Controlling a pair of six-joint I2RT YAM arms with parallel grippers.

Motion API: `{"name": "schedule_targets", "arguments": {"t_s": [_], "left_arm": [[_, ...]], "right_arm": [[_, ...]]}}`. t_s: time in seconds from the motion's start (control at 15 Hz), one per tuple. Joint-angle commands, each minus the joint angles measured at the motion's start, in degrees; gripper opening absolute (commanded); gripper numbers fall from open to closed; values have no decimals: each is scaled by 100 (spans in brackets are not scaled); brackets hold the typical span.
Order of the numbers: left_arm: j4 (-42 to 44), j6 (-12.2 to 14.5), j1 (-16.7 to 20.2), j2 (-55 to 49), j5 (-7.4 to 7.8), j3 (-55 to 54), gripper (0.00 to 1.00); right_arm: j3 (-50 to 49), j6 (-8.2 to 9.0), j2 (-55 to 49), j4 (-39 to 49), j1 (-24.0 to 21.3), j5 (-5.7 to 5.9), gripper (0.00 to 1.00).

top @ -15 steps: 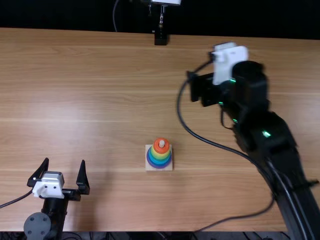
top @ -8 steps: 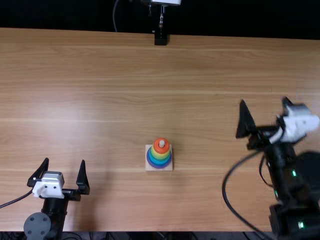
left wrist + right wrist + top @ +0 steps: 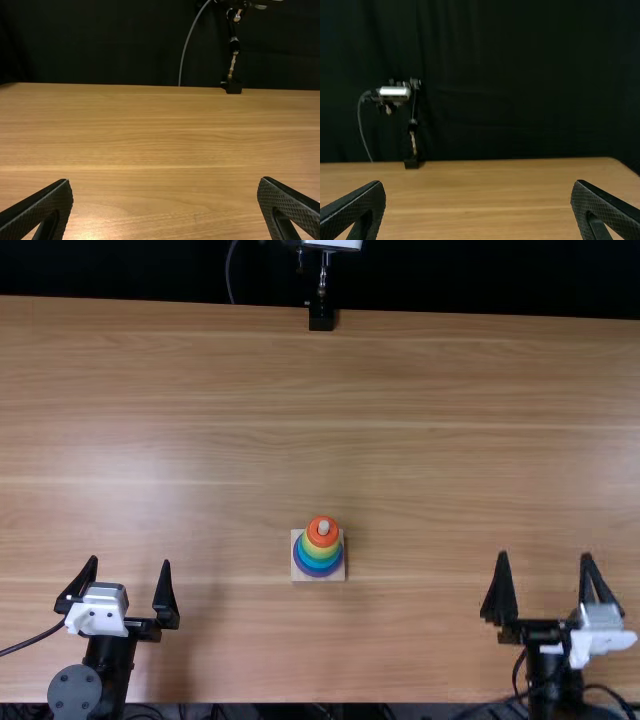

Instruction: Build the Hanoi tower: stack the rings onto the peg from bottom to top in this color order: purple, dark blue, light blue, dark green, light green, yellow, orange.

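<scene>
In the top view a ring stack [image 3: 321, 548] stands on a square wooden base [image 3: 302, 574], with the pale peg tip [image 3: 323, 527] showing through the orange ring [image 3: 322, 532] on top. Under it come yellow, green-blue and blue bands, then purple at the bottom; the two greens cannot be told apart. My left gripper [image 3: 131, 575] is open at the near left, well away from the stack. At the near right my right gripper [image 3: 545, 575] is open too, far from the stack. Both the left gripper [image 3: 165, 202] in its wrist view and the right gripper [image 3: 477, 202] in its own hold nothing.
The light brown table [image 3: 200, 420] spreads around the stack. At its far edge stands a black camera mount [image 3: 321, 316] with a cable. A dark curtain [image 3: 520, 80] hangs behind the table. Black cables run beside both arms.
My right arm has swung back from the far right-centre of the table to the near right edge. The left arm and the ring stack have stayed where they were.
</scene>
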Motion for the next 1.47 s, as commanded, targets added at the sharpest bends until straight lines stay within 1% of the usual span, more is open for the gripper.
{"name": "schedule_targets", "arguments": {"t_s": [0.0, 0.2, 0.53, 0.8, 0.93, 1.2, 1.4], "left_arm": [[-102, 18, 38, -67, 40, -95, 100], [-102, 18, 38, -67, 40, -95, 100], [-102, 28, 38, -67, 40, -95, 100], [-102, 28, 38, -67, 40, -95, 100], [-102, 18, 38, -67, 40, -95, 100], [-102, 28, 38, -67, 40, -95, 100], [-102, 18, 38, -67, 40, -95, 100]], "right_arm": [[-272, -42, -607, 31, -87, -24, 100], [-474, -42, -607, -22, -96, -2, 100], [-791, -32, -607, 31, -87, -66, 100], [-1626, 0, -607, 41, -87, -97, 100], [-1819, 0, -607, 41, -87, -161, 100], [-1828, 11, -607, -32, -87, -161, 100], [-1819, -21, -607, 62, -17, -118, 100]]}}
